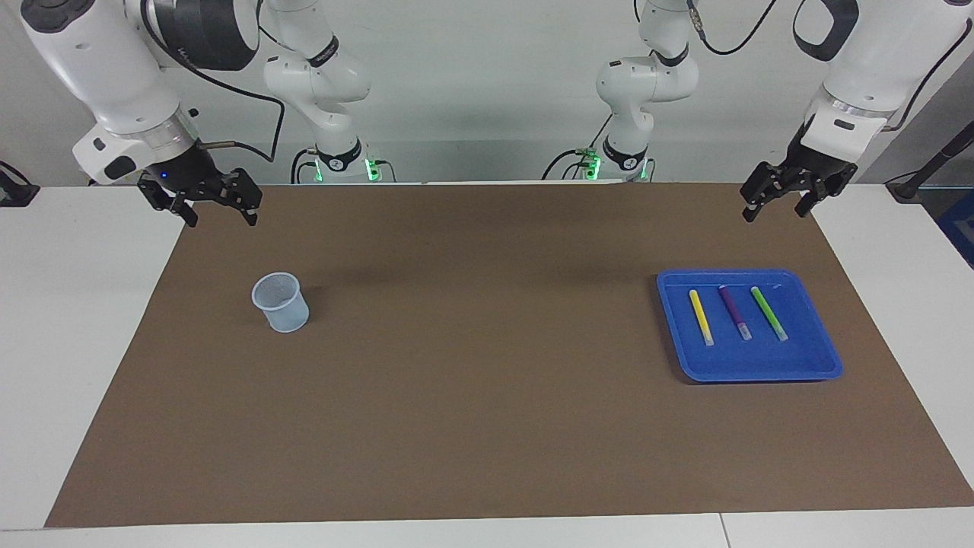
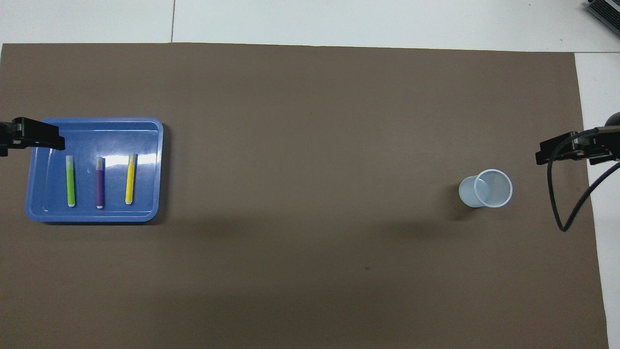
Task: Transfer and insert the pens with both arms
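— Brown mat (image 1: 487, 426) covers most of the white surface (image 1: 84, 342), and nothing on it has been started. How far along are you?

— Nowhere yet, as I judge it. All three pens lie flat in the blue tray (image 1: 818, 365), side by side and not touching: the yellow pen (image 1: 701, 317) on the side of the tray toward the cup, the purple pen (image 1: 735, 312) in the middle, the green pen (image 1: 768, 313) on the side away from the cup. The cup (image 1: 281, 302) stands upright well apart from the tray, toward my right arm's end, and it looks empty. So every pickup, every pass between my arms and every insertion is left.

— And your arms?

— My left claw (image 1: 777, 208) hangs in the air high above the tray, tilted down, fingers apart, holding nothing. My right claw (image 1: 219, 214) hangs over the mat well away from the tray, nearer my base than the cup, fingers spread, also with nothing in it. Neither touches anything.

— Which goes first?

— Likely the left, since it hangs above the tray.
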Available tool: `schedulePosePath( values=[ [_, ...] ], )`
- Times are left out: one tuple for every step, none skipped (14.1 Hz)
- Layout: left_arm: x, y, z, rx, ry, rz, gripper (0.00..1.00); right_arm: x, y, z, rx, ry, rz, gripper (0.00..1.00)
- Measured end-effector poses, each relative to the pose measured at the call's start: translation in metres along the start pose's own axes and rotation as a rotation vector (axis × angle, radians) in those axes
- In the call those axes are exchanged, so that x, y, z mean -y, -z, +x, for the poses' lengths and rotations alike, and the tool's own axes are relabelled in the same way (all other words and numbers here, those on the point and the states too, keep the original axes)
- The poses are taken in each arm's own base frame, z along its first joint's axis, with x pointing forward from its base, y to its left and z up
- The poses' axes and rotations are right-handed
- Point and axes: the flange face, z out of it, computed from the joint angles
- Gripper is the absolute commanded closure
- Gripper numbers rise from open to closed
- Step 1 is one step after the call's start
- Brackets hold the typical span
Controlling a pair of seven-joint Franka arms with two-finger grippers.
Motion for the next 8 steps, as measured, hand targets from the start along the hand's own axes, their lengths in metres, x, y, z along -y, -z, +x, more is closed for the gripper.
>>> schedulePosePath(
  values=[
    [0.0, 0.0, 0.0, 0.0, 0.0, 0.0, 0.0, 0.0007, 0.0, 0.0, 0.0, 0.001, 0.003, 0.0],
    [0.0, 0.0, 0.0, 0.0, 0.0, 0.0, 0.0, 0.0013, 0.0, 0.0, 0.0, 0.001, 0.005, 0.0],
    [0.0, 0.0, 0.0, 0.0, 0.0, 0.0, 0.0, 0.0016, 0.0, 0.0001, 0.0, 0.002, 0.006, 0.0],
    [-0.0002, 0.0001, 0.0, 0.0, 0.0, 0.0, 0.0, 0.0017, 0.0, 0.0, 0.0, 0.002, 0.006, 0.0],
    [-0.0003, 0.0011, 0.0001, -0.002, -0.001, 0.0, 0.0, 0.0017, 0.0001, 0.0, 0.0, 0.002, 0.006, 0.0],
    [-0.0005, 0.0024, 0.0003, -0.005, -0.001, 0.0, 0.0, 0.0017, 0.0004, -0.0001, -0.001, 0.002, 0.006, 0.0],
    [-0.0007, 0.0038, 0.0004, -0.008, -0.001, -0.001, 0.0, 0.0019, 0.0008, -0.0004, -0.001, 0.002, 0.006, 0.0],
    [-0.0008, 0.0049, 0.0006, -0.011, -0.001, -0.001, 0.0, 0.0029, 0.001, -0.0011, 0.002, 0.004, 0.006, 0.0]
  ],
)
